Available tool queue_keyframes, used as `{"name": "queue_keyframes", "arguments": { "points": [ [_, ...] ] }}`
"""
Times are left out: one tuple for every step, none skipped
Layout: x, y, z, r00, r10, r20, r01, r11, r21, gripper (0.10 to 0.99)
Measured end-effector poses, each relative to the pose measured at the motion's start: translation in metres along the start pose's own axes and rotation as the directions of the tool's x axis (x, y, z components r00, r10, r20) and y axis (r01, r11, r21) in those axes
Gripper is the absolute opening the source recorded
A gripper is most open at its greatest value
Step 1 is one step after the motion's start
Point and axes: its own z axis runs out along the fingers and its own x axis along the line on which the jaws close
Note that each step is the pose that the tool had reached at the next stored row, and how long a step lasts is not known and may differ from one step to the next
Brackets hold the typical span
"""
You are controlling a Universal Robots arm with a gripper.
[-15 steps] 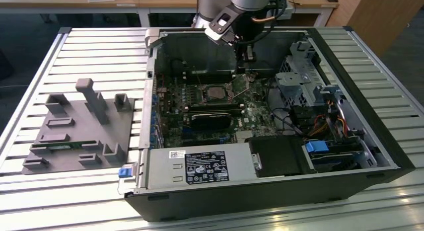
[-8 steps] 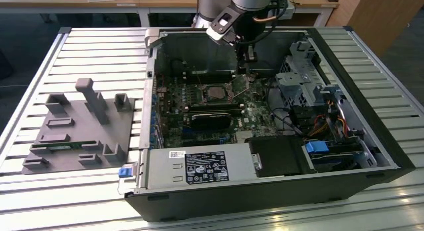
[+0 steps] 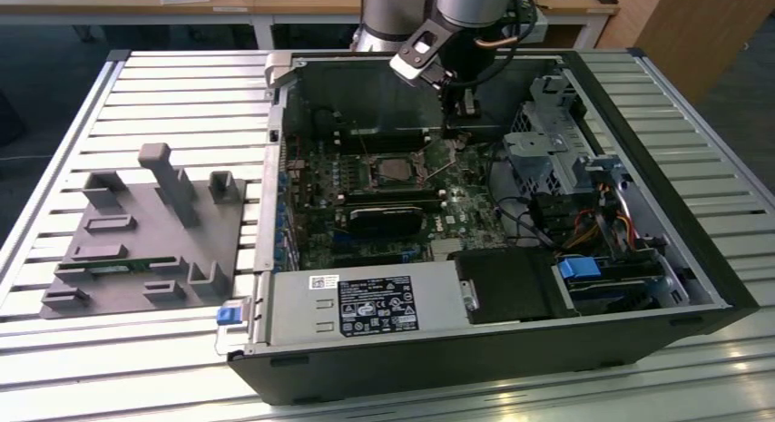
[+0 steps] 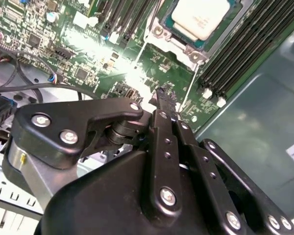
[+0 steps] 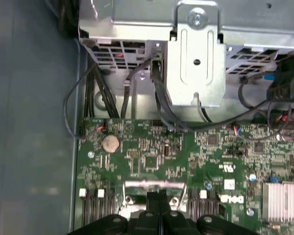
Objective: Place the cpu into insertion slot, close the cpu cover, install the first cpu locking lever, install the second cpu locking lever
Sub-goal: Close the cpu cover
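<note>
One open computer case (image 3: 509, 363) lies on its side on a slatted metal table (image 3: 158, 86), a grey moulded fixture (image 3: 145, 231) beside it on the exterior view's left; the arm reaches into the case from the far side, its upper part cut off by the picture's edge. Inside lies the green motherboard (image 5: 152, 156), partly hidden by cables. The gripper (image 5: 159, 197) hangs low over the board just beside the insertion slot (image 3: 390, 171), fingers pressed together; nothing is pinched between them. In the second wrist view the cpu (image 4: 201, 17) lies flat in the slot, silver top facing outward, its far part cut off; being square, it shows no long axis. The cpu cover (image 4: 171, 44) stands open; a thin wire locking lever (image 4: 186, 88) runs from the socket's corner towards the fingertips.
</note>
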Motion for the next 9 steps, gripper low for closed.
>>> {"name": "queue_keyframes", "arguments": {
  "points": [
    [0.0, 0.0001, 0.0006, 1.0, 0.0, 0.0, 0.0, 1.0, 0.0, 0.106],
    [0.0, 0.0001, 0.001, 1.0, 0.0, 0.0002, 0.0, 1.0, 0.0, 0.106],
    [0.0, 0.0001, 0.0015, 1.0, 0.0, 0.0004, 0.0, 1.0, 0.0, 0.106],
    [0.0, 0.0002, 0.0019, 1.0, 0.0, 0.0008, 0.0, 1.0, 0.001, 0.106],
    [0.0001, 0.0002, 0.0022, 1.0, 0.0, 0.0015, 0.0, 1.0, 0.001, 0.106],
    [0.0001, 0.0002, 0.0024, 1.0, 0.001, 0.0017, -0.001, 1.0, 0.001, 0.106],
    [0.0, 0.0002, 0.0027, 1.0, 0.002, 0.0018, -0.002, 1.0, 0.001, 0.106],
    [0.0, 0.0002, 0.003, 1.0, 0.004, 0.0018, -0.004, 1.0, 0.001, 0.106],
    [0.0001, 0.0002, 0.0033, 1.0, 0.008, 0.0019, -0.008, 1.0, 0.001, 0.106]
  ]
}}
